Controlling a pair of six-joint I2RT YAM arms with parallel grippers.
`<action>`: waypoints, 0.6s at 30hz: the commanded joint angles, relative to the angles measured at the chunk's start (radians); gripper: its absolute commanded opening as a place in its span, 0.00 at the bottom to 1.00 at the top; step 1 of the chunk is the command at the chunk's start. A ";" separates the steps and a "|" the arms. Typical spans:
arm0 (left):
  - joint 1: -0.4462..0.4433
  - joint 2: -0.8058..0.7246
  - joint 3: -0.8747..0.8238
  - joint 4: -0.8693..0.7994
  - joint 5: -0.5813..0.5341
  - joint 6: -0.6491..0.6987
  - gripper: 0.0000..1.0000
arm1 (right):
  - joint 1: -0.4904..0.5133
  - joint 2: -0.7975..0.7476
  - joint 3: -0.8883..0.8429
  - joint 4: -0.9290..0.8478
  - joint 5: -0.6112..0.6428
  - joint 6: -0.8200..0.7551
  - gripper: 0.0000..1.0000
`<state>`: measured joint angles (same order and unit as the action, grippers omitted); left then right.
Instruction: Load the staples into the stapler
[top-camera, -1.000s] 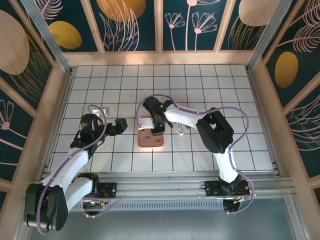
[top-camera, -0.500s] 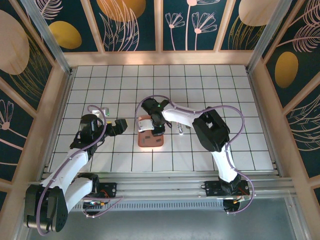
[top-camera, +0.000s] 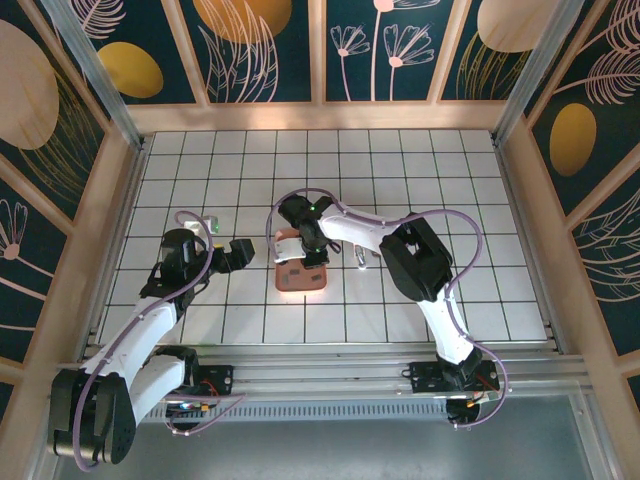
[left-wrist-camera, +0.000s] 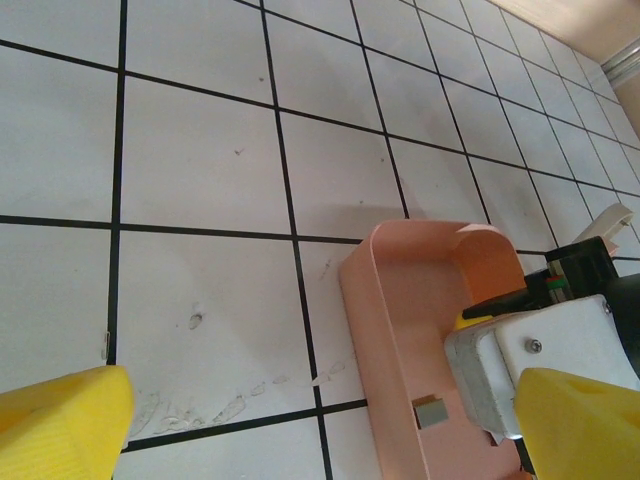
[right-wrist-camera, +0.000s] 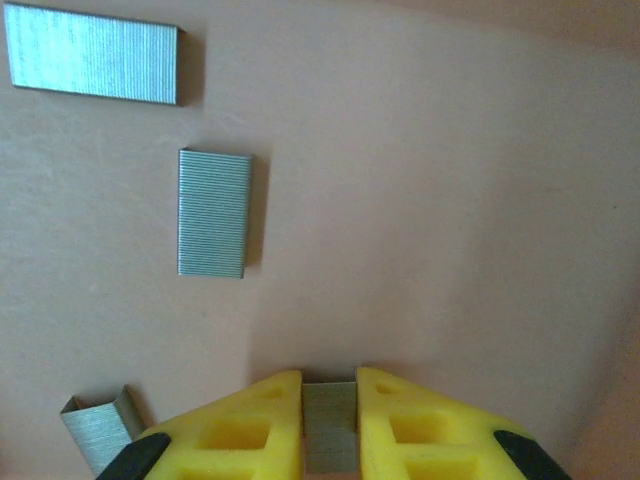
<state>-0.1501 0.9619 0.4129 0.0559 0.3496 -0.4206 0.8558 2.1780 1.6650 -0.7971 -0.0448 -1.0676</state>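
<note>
Shifted since a second ago, top view: right arm's elbow and wrist, drawn slightly left; left arm unchanged.

Right gripper (right-wrist-camera: 329, 392): down inside the tray, yellow fingers (right-wrist-camera: 255, 425) pressed onto either side of one staple strip (right-wrist-camera: 329, 440), pinching it at floor level. Not yet lifted, as far as can be judged.

Staples (right-wrist-camera: 213, 212): three further grey strips loose on the tray floor, apart from one another. Two lying flat, one tipped on its side just beside one finger.

Left gripper (left-wrist-camera: 320, 430): spread wide, holding nothing, hovering over the tiles just beside the tray.

Stapler (top-camera: 360, 257): taken to be the small silvery-white item on the table just right of the tray, apart from both grippers. Open or closed: cannot tell.

Progress: early.
- Done: one strip gripped.
- Left: lifting it, carrying it to the stapler, seating it in the magazine, closing up.
- Nothing loaded so far, judging by the layout.
</note>
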 joint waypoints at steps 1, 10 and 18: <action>-0.003 -0.012 -0.002 -0.008 -0.014 0.018 0.97 | 0.006 0.035 0.029 -0.026 0.034 0.012 0.16; -0.003 -0.009 0.004 0.023 -0.008 0.041 0.96 | 0.026 -0.075 0.002 0.034 0.011 0.106 0.14; -0.003 -0.014 0.029 0.030 -0.014 0.094 0.95 | 0.034 -0.242 -0.138 0.185 -0.010 0.291 0.13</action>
<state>-0.1501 0.9619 0.4133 0.0566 0.3492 -0.3721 0.8856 2.0304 1.5715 -0.6895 -0.0479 -0.8803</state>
